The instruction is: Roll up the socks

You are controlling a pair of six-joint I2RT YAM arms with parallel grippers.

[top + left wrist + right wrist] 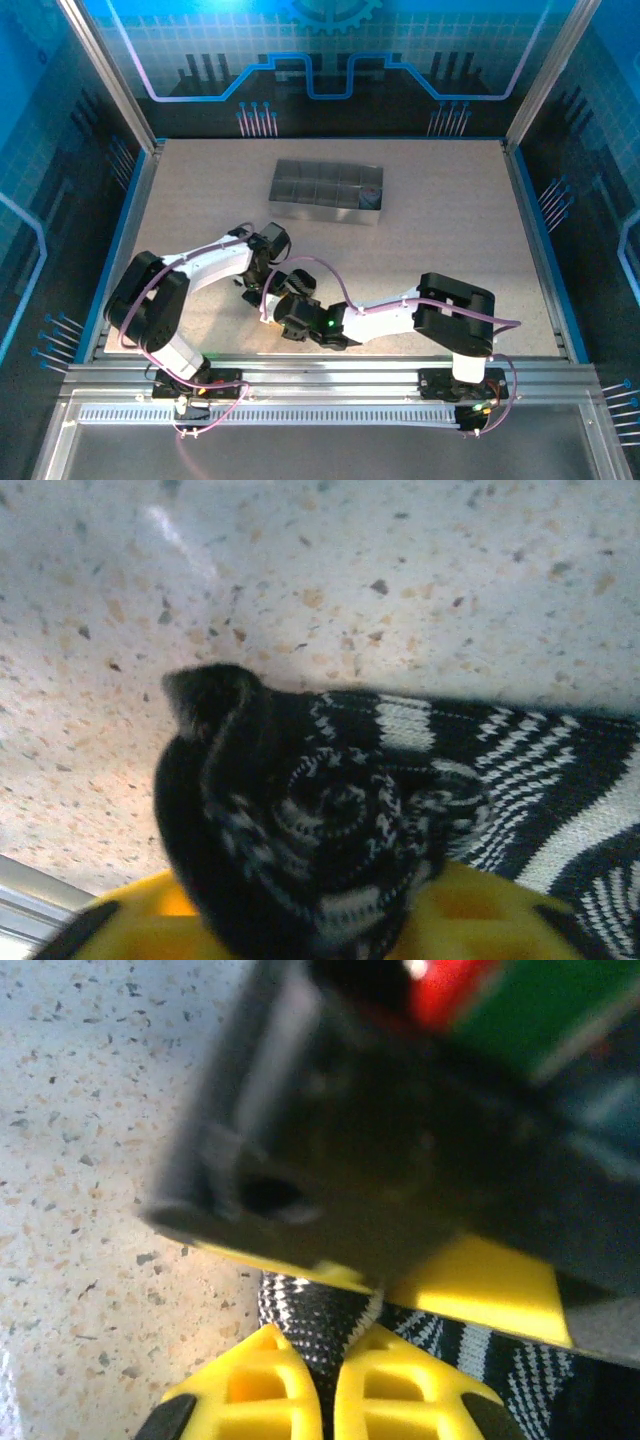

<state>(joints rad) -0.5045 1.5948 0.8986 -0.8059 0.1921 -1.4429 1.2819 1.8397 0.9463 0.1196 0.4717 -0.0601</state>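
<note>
**A:** Where is the black-and-white striped sock [330, 820]?

**B:** On the speckled table [450, 230], between the grey compartment tray [320, 213] and the table's near edge. One end is wound into a spiral, and the rest trails flat.

**A:** Who has it?

**B:** The right gripper [326, 1345] is pinched tight on the striped fabric. The roll covers the gap of the left gripper [320, 920], so I cannot tell its hold.

**A:** Room?

**B:** Bare table toward the tray and rightward. From above, both wrists crowd over the spot. The wrist cameras give the spiral and the pinch.
</note>
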